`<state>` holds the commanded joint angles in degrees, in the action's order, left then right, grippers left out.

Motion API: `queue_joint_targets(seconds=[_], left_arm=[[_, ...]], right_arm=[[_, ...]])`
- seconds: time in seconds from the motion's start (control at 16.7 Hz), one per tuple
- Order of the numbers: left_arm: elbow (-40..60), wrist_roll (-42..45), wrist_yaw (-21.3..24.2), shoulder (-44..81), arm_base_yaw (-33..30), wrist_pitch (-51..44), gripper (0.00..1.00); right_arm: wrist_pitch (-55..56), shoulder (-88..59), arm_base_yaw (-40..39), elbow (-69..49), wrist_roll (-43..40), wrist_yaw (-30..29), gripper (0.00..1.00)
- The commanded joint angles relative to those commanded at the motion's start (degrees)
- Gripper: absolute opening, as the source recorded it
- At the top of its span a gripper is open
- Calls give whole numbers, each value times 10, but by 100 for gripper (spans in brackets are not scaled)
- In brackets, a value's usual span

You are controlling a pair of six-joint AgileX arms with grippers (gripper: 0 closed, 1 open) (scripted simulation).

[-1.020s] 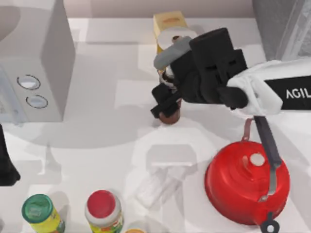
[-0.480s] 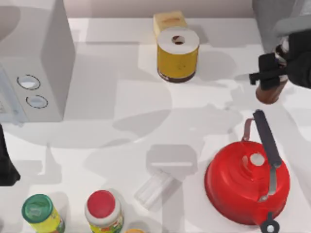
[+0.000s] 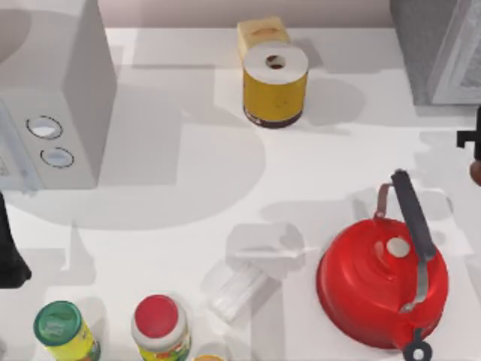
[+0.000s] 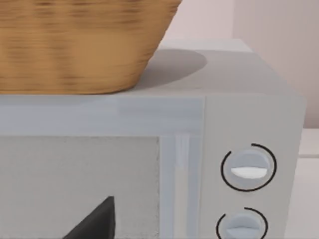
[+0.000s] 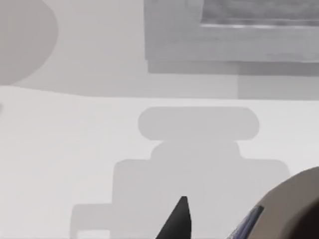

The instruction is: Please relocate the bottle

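Bottle [image 3: 476, 172]: far right table edge, top view; right gripper [image 3: 473, 139] there, grip undeterminable. Left arm [image 3: 9, 252] parked left.

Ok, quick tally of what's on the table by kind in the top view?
Jars: 2, green-lidded jar, red-lidded jar
Kettle: 1, red kettle
Yellow roll: 1
Microwave: 1
Bottle: 1, at the right edge
Total: 6, plus a few other things
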<state>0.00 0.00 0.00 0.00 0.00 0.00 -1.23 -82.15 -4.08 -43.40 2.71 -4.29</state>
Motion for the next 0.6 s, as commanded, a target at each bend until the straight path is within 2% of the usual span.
queue_joint_targets(seconds=[0.3, 0.6], left_arm=[[0, 0, 0, 0, 0, 0, 100], [0, 0, 0, 0, 0, 0, 100]], right_arm=[[16, -23, -2, 2, -1, 1, 0], [101, -98, 2, 4, -1, 3, 0]])
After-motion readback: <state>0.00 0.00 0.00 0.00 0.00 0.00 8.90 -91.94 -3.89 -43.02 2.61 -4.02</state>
